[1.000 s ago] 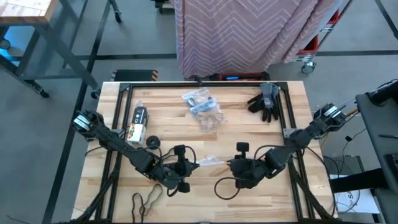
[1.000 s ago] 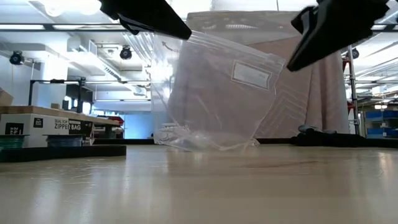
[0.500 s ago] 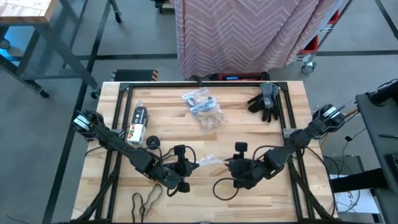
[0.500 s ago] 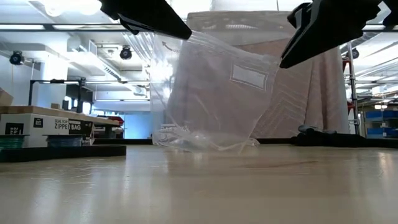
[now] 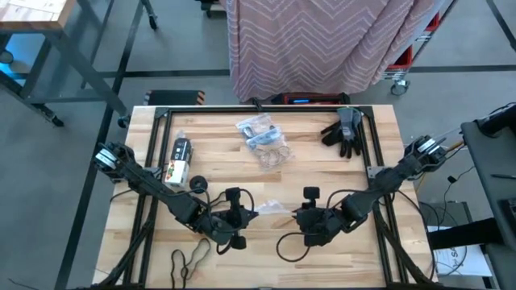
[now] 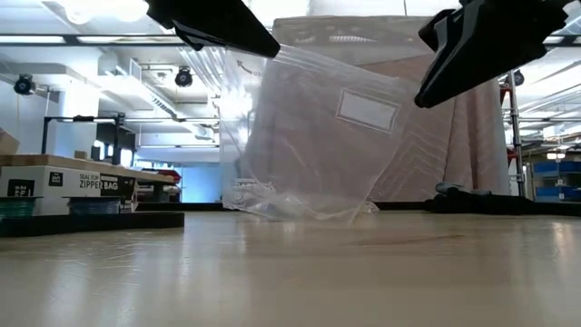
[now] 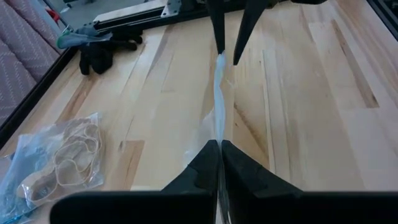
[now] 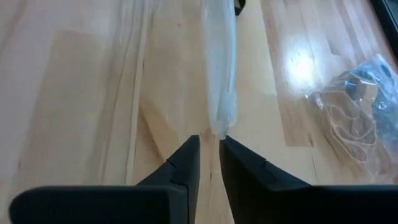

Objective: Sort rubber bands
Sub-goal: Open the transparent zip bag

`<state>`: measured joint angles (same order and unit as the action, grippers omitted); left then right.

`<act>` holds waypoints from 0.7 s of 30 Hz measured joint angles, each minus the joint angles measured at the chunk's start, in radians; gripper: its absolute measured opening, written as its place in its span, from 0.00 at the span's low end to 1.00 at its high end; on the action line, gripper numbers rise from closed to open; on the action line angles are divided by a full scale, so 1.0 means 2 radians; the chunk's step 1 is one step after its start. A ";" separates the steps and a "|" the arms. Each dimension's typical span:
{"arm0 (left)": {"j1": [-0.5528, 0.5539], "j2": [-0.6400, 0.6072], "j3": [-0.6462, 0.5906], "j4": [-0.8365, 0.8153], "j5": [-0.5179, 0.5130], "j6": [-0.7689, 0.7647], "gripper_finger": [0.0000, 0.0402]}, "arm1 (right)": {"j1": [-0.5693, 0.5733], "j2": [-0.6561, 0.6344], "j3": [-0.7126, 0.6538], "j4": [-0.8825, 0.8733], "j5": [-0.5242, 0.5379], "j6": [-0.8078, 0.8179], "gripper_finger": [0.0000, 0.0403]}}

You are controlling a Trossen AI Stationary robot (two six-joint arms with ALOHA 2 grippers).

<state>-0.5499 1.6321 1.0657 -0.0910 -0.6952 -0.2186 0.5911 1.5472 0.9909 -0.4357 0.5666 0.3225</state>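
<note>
The right gripper (image 8: 211,138) is nudging back and forth at the clear bag (image 6: 309,136) - re-seating, with no band going in yet. Its fingers are standing slightly apart, straddling the bag's corner. The left gripper (image 7: 219,144) is clamped on the opposite corner. Loose rubber bands (image 5: 189,259) are lying by the tabletop's front edge - still unsorted.

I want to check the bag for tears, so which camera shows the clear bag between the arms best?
The low view: the clear bag hangs broadside, label and sides visible. Both wrist views see it edge-on as a thin strip. The high view shows only a small pale sliver between the arms.
</note>
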 joint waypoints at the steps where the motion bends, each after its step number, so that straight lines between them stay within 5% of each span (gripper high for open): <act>1: 0.000 0.000 0.000 0.000 0.000 0.000 0.00 | 0.000 0.000 0.000 0.000 0.001 0.000 0.12; 13: 0.000 0.000 0.000 0.000 0.000 0.000 0.00 | 0.000 0.000 0.000 0.001 0.006 0.009 0.16; 21: 0.000 0.000 0.000 0.000 0.000 -0.002 0.00 | 0.000 0.000 0.000 0.004 0.030 0.009 0.06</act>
<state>-0.5499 1.6321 1.0657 -0.0910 -0.6952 -0.2222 0.5903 1.5466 0.9909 -0.4281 0.6270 0.3408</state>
